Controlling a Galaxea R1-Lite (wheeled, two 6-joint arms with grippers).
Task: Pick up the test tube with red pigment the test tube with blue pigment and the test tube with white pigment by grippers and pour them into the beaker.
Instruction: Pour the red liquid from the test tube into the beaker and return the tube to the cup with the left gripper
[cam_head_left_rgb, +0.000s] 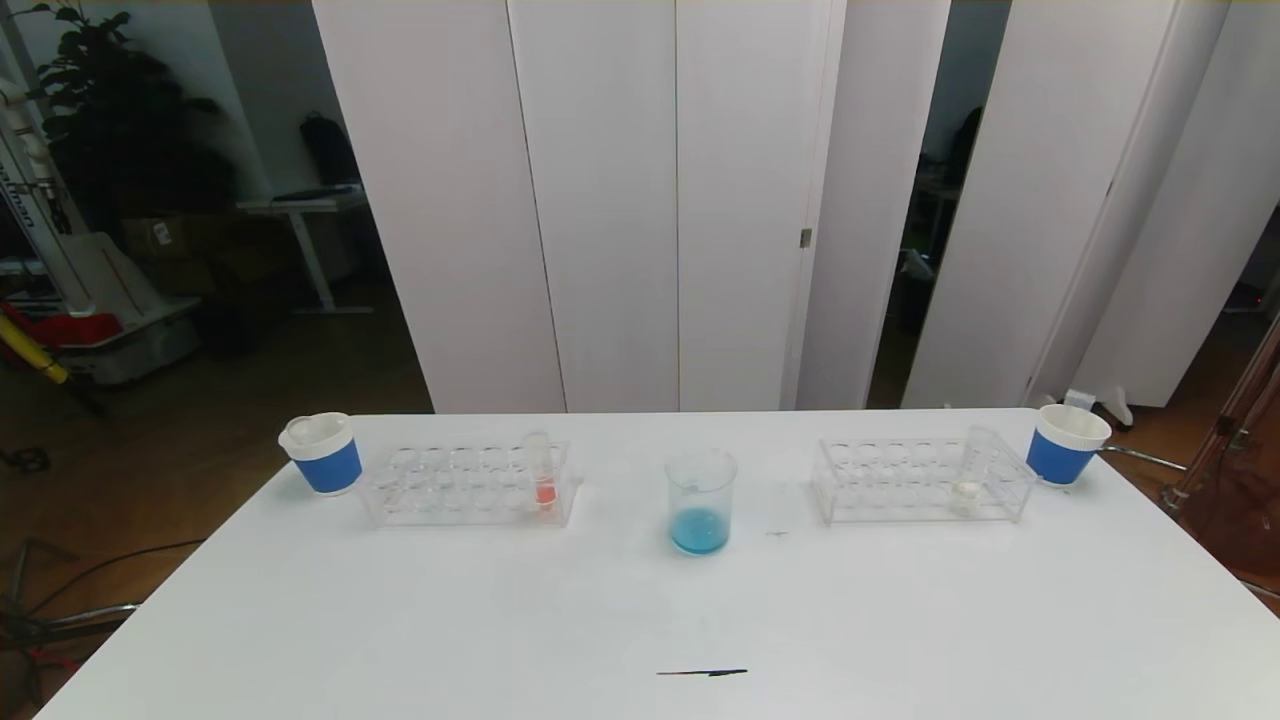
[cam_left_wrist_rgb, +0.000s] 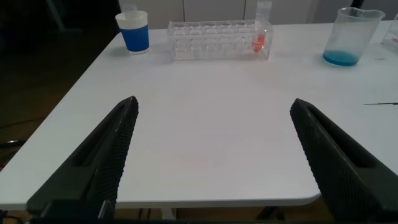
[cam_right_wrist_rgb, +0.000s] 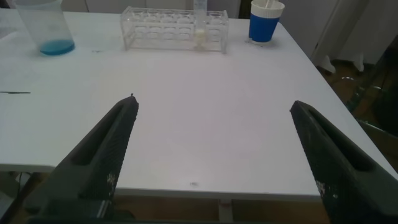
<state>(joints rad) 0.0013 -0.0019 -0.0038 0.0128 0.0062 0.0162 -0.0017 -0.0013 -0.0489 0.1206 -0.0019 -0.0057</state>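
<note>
I see left gripper (cam_left_wrist_rgb: 214, 155) open, right gripper (cam_right_wrist_rgb: 214, 155) open | beaker (cam_head_left_rgb: 700, 500) with blue liquid at 12 o'clock, well apart from both

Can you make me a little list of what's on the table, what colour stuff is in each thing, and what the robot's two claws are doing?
beaker: middle of the table, blue liquid at the bottom
left rack: clear, holds the tube with red liquid
right rack: clear, holds the tube with a whitish blob
left cup: white with blue band, beside the left rack
right cup: white with blue band, beside the right rack
left gripper: open, empty, near the table's front edge
right gripper: open, empty, near the front edge
</note>
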